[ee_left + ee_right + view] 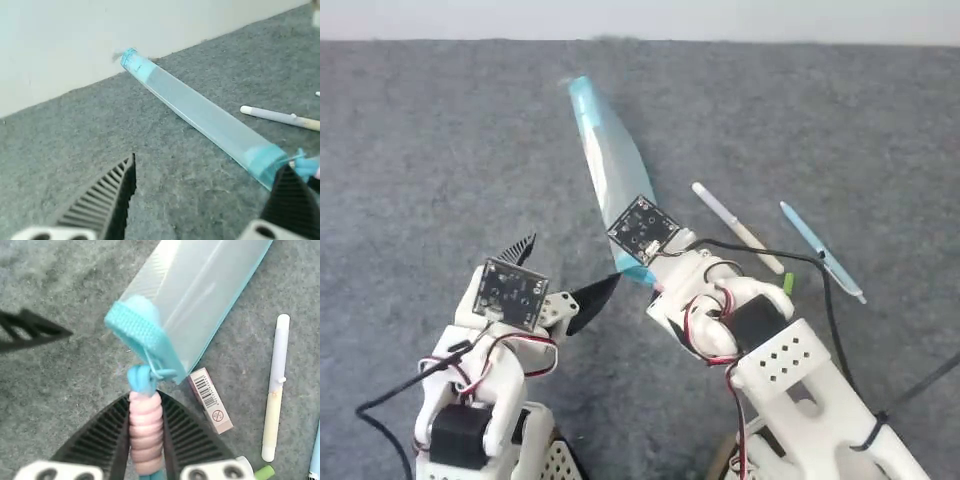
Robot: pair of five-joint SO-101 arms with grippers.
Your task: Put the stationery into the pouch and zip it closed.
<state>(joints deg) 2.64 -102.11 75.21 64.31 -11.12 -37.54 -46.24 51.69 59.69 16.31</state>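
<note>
My right jaws clamp the pink zip pull (145, 432), the best hold; pouch (200, 295) seems light, floppy, slick. Left jaws wide open, empty.

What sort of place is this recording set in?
Probably a robot practice bench, not a lived-in desk: a grey felt-like mat runs up to a bare pale wall, two small arms with loose wiring hang over it, and the right tool grips the pink zip pull of the pouch.

Prob. lab bench: grey felt mat (420, 130) (plain white wall (60, 35)).
</note>
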